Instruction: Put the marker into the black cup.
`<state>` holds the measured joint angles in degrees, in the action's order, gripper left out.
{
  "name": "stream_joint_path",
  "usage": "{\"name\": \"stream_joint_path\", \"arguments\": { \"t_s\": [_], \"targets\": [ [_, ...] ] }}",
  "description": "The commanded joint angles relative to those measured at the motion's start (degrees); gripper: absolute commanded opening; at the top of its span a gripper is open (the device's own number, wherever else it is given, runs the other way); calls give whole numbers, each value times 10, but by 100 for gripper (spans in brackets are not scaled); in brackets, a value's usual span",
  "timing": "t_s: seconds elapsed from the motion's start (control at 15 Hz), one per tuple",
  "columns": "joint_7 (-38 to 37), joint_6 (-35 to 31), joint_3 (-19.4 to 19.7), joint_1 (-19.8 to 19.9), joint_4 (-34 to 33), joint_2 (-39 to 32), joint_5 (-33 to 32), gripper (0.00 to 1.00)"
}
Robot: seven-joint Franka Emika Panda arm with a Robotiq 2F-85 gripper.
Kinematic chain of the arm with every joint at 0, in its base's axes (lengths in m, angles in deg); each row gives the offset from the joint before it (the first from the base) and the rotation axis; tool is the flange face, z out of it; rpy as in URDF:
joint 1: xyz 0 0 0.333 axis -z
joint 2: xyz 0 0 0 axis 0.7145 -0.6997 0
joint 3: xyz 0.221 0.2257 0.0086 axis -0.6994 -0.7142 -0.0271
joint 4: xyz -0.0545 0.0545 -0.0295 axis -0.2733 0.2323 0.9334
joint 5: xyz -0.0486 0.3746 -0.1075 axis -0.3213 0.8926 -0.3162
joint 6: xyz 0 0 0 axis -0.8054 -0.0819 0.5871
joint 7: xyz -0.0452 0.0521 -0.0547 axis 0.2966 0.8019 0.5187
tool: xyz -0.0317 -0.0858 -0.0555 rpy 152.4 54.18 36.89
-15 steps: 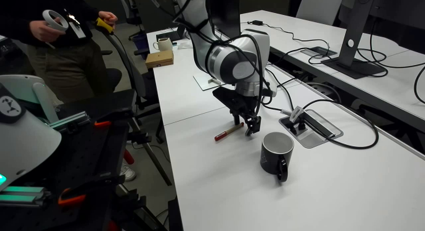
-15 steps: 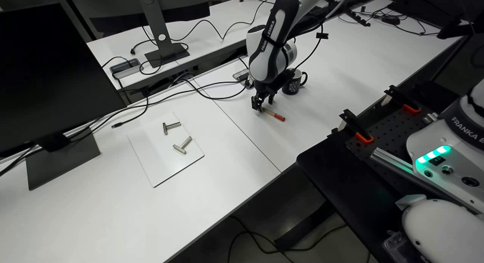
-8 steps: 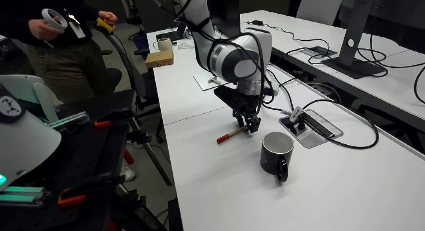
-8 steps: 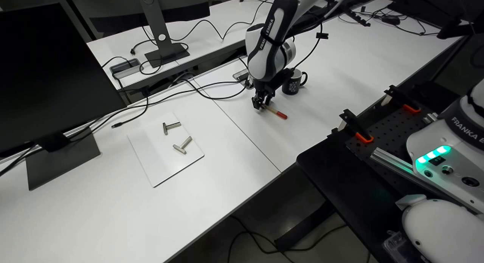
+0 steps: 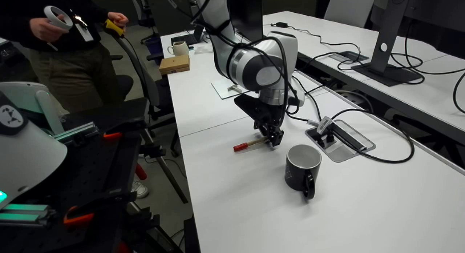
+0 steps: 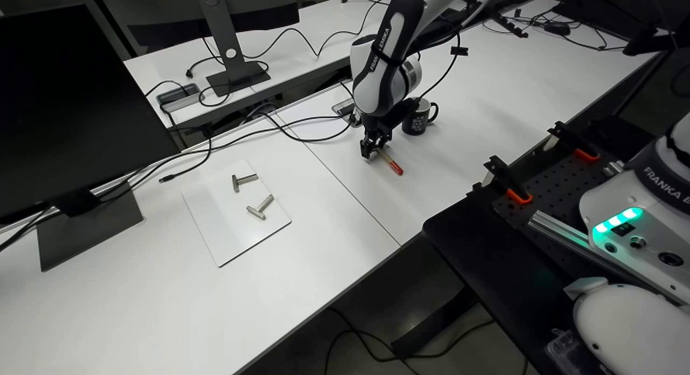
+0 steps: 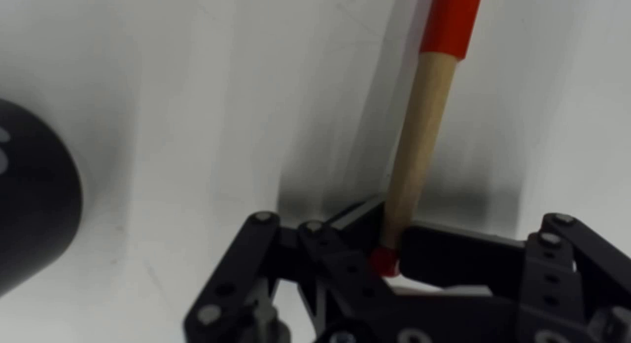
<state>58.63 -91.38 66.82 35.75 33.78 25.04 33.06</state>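
The marker (image 5: 249, 144) has a tan barrel, a long red cap and a small red tail end. In the wrist view my gripper (image 7: 396, 230) is shut on the marker (image 7: 423, 119) close to that tail, with the cap pointing away from the jaws. The gripper (image 6: 373, 147) is low over the white table in both exterior views; whether the marker (image 6: 389, 162) touches the table I cannot tell. The black cup (image 5: 297, 177) stands upright beside the gripper, its handle turned away from it. Only a dark curve of the cup (image 7: 34, 200) shows at the wrist view's left edge.
A grey cable box (image 5: 340, 154) with black cables lies behind the cup. On a white board (image 6: 232, 237) rest two metal T-shaped pieces. Farther along the table are a cardboard box (image 5: 175, 65) and a pale mug (image 5: 179, 48).
The jaws have gone from open around the marker to shut on its tail end. The marker's capped end has swung a little on the table side, and the arm has shifted only slightly.
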Motion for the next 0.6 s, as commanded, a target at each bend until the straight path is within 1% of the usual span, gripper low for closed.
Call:
{"name": "stream_joint_path", "arguments": {
  "t_s": [0.0, 0.53],
  "targets": [
    [-4, 9, 6, -7, -13, -9, 14, 0],
    [-46, -23, 35, -33, 29, 29, 10, 0]
  ]
}}
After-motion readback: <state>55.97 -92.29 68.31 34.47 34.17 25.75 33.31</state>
